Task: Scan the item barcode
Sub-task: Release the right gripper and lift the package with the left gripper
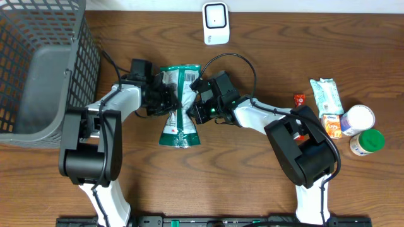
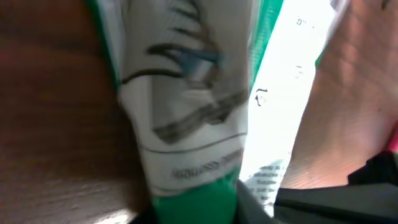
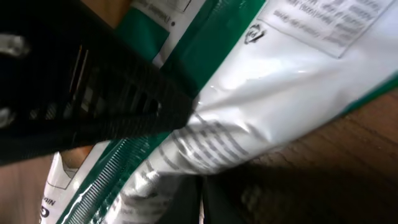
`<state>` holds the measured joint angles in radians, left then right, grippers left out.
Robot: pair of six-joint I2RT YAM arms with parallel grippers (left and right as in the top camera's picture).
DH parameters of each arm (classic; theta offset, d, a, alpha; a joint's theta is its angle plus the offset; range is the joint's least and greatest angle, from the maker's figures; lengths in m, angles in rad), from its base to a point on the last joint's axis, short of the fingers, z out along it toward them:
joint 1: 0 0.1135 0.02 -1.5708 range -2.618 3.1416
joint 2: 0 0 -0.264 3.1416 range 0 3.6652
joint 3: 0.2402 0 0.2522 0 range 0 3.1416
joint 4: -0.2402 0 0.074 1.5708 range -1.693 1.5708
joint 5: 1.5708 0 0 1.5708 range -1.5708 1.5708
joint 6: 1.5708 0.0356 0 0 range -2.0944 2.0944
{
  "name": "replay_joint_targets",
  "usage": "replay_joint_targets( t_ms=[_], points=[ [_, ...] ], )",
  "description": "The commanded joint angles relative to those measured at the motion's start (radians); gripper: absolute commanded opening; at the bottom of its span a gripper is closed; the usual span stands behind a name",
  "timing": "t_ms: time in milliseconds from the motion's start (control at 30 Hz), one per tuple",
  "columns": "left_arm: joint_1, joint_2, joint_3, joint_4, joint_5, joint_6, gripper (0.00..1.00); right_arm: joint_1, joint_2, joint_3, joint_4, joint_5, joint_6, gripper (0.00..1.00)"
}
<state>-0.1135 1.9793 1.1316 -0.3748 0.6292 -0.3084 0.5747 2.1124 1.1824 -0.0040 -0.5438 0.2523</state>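
Observation:
The item is a green and white pouch (image 1: 180, 107) lying lengthwise on the wooden table between my two arms. My left gripper (image 1: 167, 98) is at its left edge and my right gripper (image 1: 196, 101) at its right edge. In the left wrist view the pouch (image 2: 193, 93) fills the frame, and my left gripper (image 2: 196, 211) is closing on it. The right wrist view shows the pouch (image 3: 280, 93) with printed text, and my right gripper (image 3: 202, 199) pinches a thin fold of it. A barcode shows near the pouch's far end. The white scanner (image 1: 215, 23) stands at the table's far edge.
A grey mesh basket (image 1: 38, 63) fills the far left corner. At the right lie a wipes packet (image 1: 326, 94), a small red item (image 1: 299, 99), an orange box (image 1: 331, 125), a white-lidded can (image 1: 358, 118) and a green-lidded can (image 1: 369, 141).

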Motion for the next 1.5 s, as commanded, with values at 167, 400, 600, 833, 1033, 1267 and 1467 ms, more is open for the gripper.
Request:
replay_joint_targets(
  t_ms=[167,400,600,833,1033,1267,1467],
  points=[
    [0.087,0.054,-0.048,-0.058,0.009,0.013,0.07,0.000,0.028,-0.013,-0.014,0.011,0.005,0.16],
    [0.152,-0.055,-0.045,-0.084,0.034,0.166,0.07,-0.147,-0.143,-0.013,-0.156,-0.132,-0.024,0.99],
    [0.153,-0.249,-0.043,-0.119,-0.065,0.253,0.07,-0.230,-0.421,-0.013,-0.382,0.081,-0.110,0.99],
    [0.125,-0.549,-0.012,-0.114,-0.301,0.322,0.07,-0.388,-0.726,-0.013,-0.517,0.233,-0.115,0.99],
    [0.038,-0.709,-0.007,-0.020,-0.631,0.422,0.07,-0.616,-0.882,-0.013,-0.575,0.232,-0.078,0.99],
    [-0.125,-0.711,0.051,0.122,-0.858,0.560,0.08,-0.867,-0.945,-0.013,-0.618,0.233,-0.074,0.99],
    [-0.203,-0.523,0.376,-0.097,-0.951,0.673,0.07,-0.947,-0.942,-0.013,-0.637,0.233,-0.074,0.99]
  ],
)
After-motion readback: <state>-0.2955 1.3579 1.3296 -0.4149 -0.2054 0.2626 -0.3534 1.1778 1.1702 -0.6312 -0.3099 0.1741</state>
